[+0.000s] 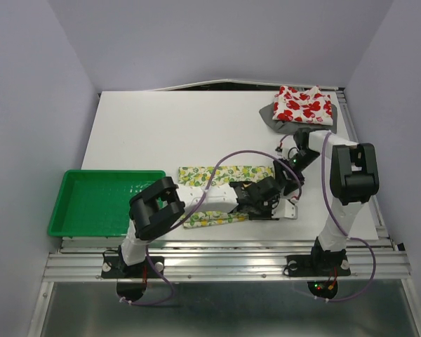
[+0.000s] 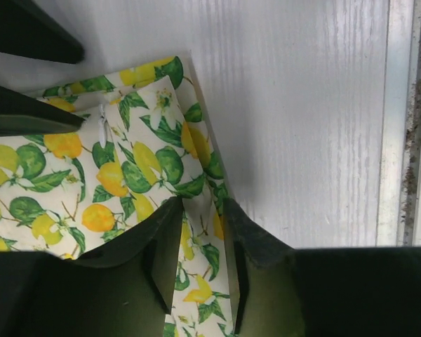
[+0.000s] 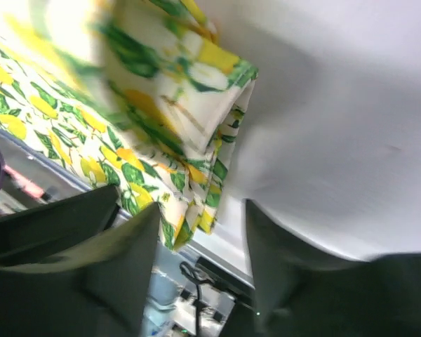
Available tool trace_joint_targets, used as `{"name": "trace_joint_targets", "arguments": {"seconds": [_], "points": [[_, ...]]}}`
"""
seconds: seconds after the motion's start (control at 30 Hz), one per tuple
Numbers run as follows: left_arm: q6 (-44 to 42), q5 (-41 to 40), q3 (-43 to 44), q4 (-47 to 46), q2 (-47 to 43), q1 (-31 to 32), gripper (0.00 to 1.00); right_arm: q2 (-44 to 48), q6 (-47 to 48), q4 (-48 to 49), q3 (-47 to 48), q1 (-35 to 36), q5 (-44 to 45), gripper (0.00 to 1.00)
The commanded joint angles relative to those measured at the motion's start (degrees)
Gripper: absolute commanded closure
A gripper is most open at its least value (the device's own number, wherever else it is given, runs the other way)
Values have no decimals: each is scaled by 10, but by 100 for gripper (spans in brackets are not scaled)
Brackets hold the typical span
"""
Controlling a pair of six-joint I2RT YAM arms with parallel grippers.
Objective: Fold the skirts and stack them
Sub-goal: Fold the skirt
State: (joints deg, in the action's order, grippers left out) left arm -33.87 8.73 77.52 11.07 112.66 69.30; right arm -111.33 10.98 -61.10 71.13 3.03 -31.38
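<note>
– Across the middle of the table [image 1: 140, 126], the lemon-print skirt [image 1: 221, 174] is lying as a long, partly folded band. The red-print skirt [image 1: 304, 105] is sitting folded on the grey skirt [image 1: 269, 112] at the far right corner. Which step are we looking at?

– I'm judging that the third skirt is being folded, since both arms are working at its right end. The left hand [image 2: 202, 232] is straddling the cloth's edge, its jaws narrowed with a strip of print running between them. Whether they are actually clamping it, I cannot tell. The right hand [image 3: 200, 246] is standing open and holding nothing, with the skirt's folded corner lying just ahead of its fingers [image 3: 126, 260].

– What is the next move calling for?

– Probably letting go of that right end and leaving the band at its full length. Both hands would be moving clear so the soft layers are not sliding apart. Then the packet would be going on its own beside the green tray.

– What is each view giving us?

– The overhead view is showing the whole layout, including the stack and the green tray [image 1: 98, 203] at the left, but the arms are hiding the skirt's right end. The left wrist view is showing exactly where the edge is passing between the fingers. The right wrist view, though blurred, is showing the doubled layers at the corner.
</note>
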Motion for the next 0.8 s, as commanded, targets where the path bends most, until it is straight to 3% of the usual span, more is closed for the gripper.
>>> {"name": "trace_joint_targets", "arguments": {"seconds": [0.0, 0.07, 0.13, 0.23, 0.33, 0.5, 0.6, 0.77], "points": [[5, 17, -17, 45, -82, 2, 57, 14, 53, -49, 113, -7, 47, 37], [3, 22, -33, 76, -135, 0, 52, 19, 68, -74, 163, -7, 61, 27], [6, 36, -56, 103, -194, -6, 48, 11, 83, -93, 239, -7, 58, 22], [25, 55, -86, 115, -243, -36, 45, -15, 102, -114, 332, 8, 53, 22], [45, 95, -92, 139, -285, -99, 46, -56, 112, -109, 383, 57, 75, 27], [-3, 208, -35, 219, -264, -308, 45, -96, 151, -68, 407, 147, 95, 34], [-15, 275, -5, 250, -259, -382, 46, -134, 166, -56, 444, 194, 105, 37], [8, 305, -33, 224, -285, -433, 46, -203, 149, -42, 518, 247, 84, 37]]}}
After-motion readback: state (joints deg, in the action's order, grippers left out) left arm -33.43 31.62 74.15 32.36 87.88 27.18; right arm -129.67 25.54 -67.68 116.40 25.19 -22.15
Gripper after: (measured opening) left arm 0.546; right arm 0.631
